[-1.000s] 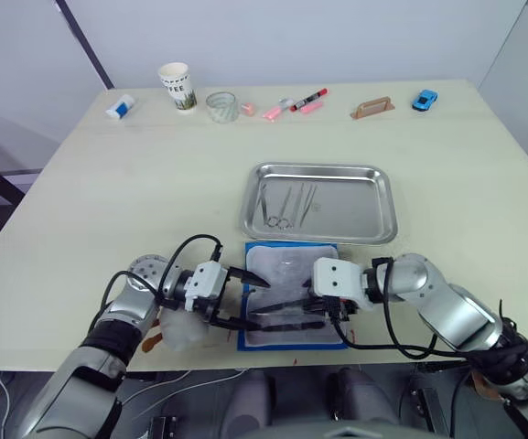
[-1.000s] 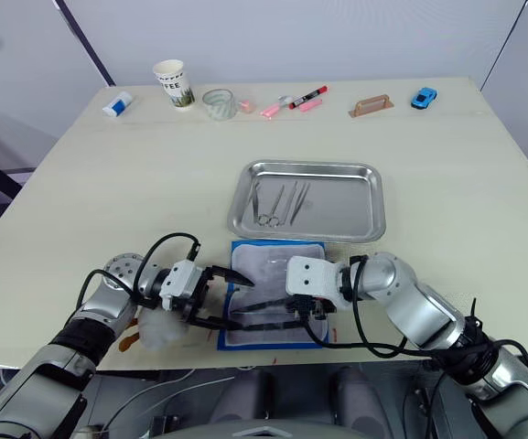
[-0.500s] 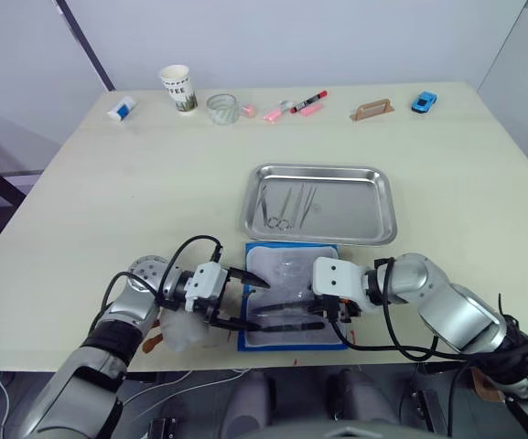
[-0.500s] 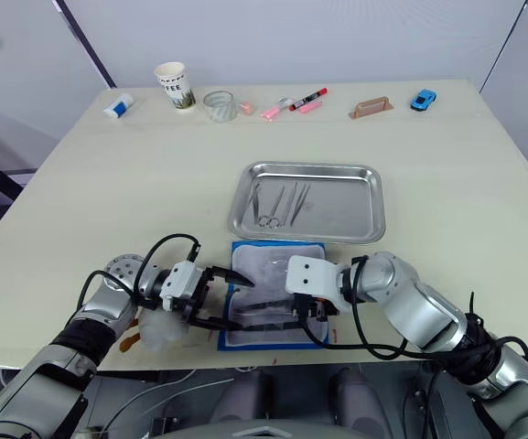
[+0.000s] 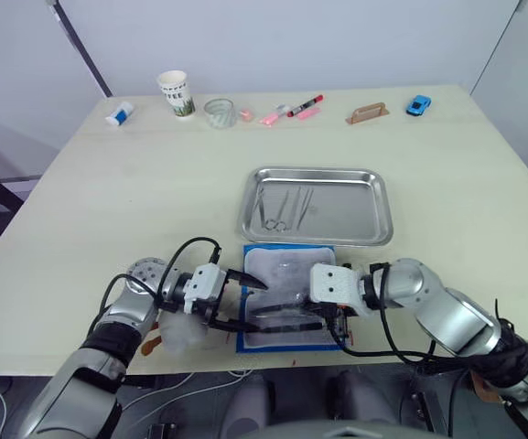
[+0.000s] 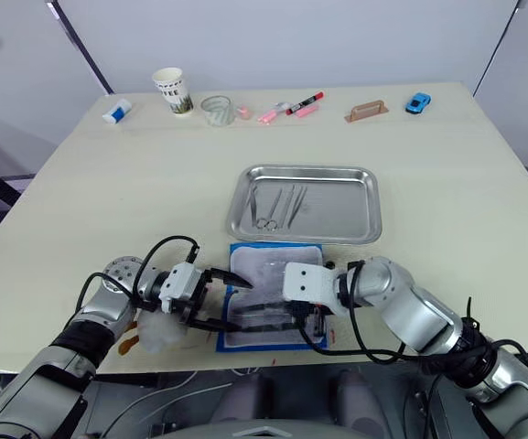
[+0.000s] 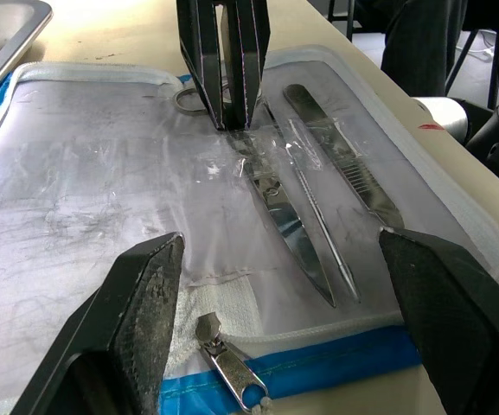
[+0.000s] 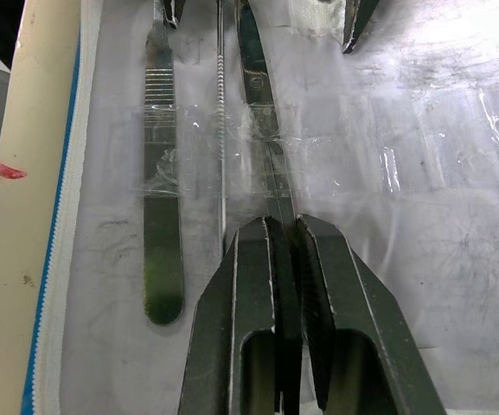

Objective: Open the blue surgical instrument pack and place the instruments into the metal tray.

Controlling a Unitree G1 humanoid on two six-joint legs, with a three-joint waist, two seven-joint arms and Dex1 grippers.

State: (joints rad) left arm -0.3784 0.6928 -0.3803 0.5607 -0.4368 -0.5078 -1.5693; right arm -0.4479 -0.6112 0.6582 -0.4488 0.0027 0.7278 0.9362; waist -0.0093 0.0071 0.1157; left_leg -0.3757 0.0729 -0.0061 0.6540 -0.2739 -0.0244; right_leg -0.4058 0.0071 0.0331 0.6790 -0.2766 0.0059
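Instruments [image 7: 305,220], thin, stiff and likely slippery steel, lie on the opened blue pack [image 5: 288,294] just beside the tray [image 5: 317,204]. Right gripper [image 8: 284,246] is pinched on one instrument's shank; a shank grip seems safest. Left gripper [image 7: 279,285] is spread wide over the pack's clear lining.

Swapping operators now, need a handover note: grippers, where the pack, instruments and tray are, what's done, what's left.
Right gripper: shut on one instrument in the open blue surgical instrument pack, not lifted yet.
Left gripper: open, low over the pack's zipper end, holding nothing.
Pack lies unzipped at the table's near edge, just in front of the metal tray.
Done: pack opened; several instruments already lie in the tray's left half.
Left: the gripped piece plus a flat handle and a thin probe under clear tape in the pack.
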